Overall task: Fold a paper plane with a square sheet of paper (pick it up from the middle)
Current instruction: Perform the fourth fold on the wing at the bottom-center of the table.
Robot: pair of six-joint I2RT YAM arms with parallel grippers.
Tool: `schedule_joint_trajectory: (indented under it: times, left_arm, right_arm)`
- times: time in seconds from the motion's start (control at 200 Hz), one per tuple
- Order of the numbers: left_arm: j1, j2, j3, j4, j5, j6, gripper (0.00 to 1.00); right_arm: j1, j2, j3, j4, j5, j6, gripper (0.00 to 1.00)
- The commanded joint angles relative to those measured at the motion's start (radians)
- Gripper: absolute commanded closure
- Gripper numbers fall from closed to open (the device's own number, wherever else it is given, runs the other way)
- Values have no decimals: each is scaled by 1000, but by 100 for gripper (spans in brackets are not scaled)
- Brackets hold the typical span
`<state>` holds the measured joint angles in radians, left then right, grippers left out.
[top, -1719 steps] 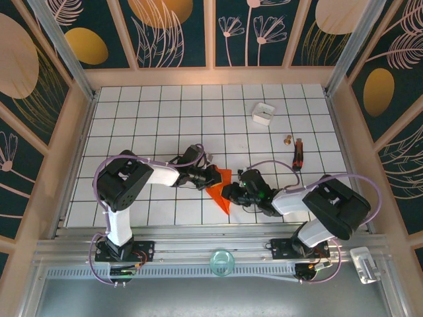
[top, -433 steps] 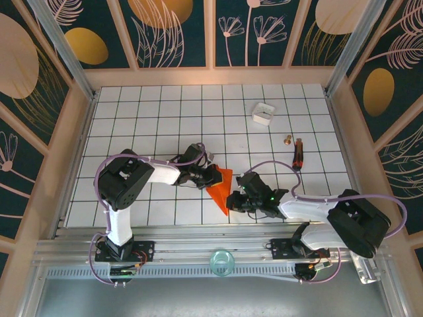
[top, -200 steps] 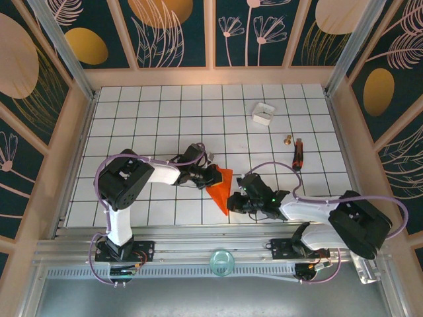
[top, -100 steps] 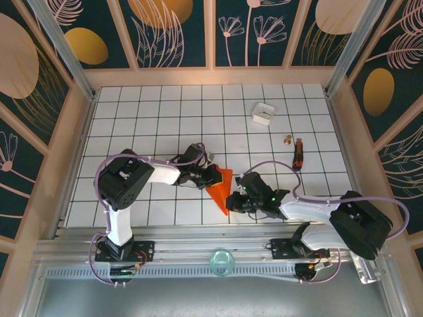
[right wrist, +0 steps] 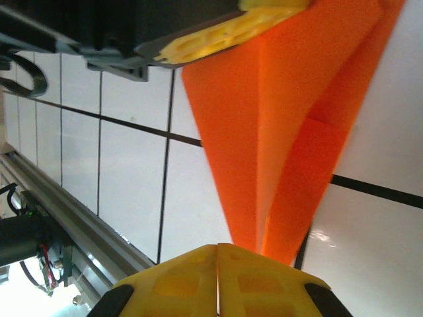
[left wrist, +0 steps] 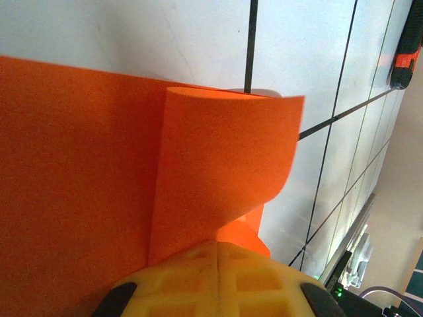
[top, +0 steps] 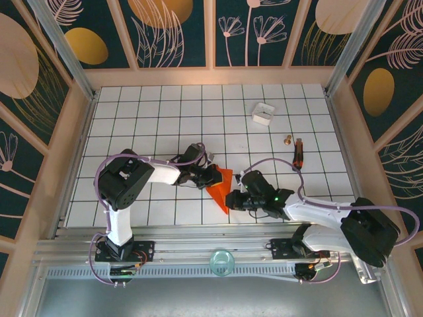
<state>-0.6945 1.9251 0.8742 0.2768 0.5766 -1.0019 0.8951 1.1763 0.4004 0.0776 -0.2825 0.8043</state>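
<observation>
1. The orange sheet of paper (top: pixel 221 187) lies on the white tiled surface (top: pixel 165 112), a little toward the near edge from the middle. It is folded into a thin, pointed shape
2. From above, the point of the paper aims at 6 o'clock and the wide end sits at 12 o'clock
3. The left end effector (top: pixel 213 176) is at the wide end of the paper, so the paper lies at its 4 o'clock and touches it. Its yellow pads are pressed flat together
4. In the left wrist view the paper spreads out from the pads (left wrist: pixel 192 277) toward 12 o'clock and 9 o'clock, and one flap curls up off the surface. I cannot tell if the pads pinch the paper or just press on it
5. The right end effector (top: pixel 229 200) is at the pointed end, with the paper at its 11 o'clock. Its pads are pressed together too
6. In the right wrist view the paper's point comes down to the pads (right wrist: pixel 258 281) at 6 o'clock. I cannot tell if it is pinched
7. A small white box (top: pixel 263 113) sits at 1 o'clock from the paper, well apart
8. A red and black screwdriver (top: pixel 298 153) lies at 2 o'clock from the paper
</observation>
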Motion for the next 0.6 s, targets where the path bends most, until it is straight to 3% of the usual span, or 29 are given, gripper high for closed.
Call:
schedule_joint_trajectory:
  times: [0.0, 0.595]
  left_arm:
    - [9, 63, -10, -85, -76, 29, 99]
    - [10, 60, -10, -88, -74, 31, 99]
  right_arm:
    - [22, 47, 57, 2, -6, -38, 92]
    - [15, 145, 10, 37, 5, -31, 95]
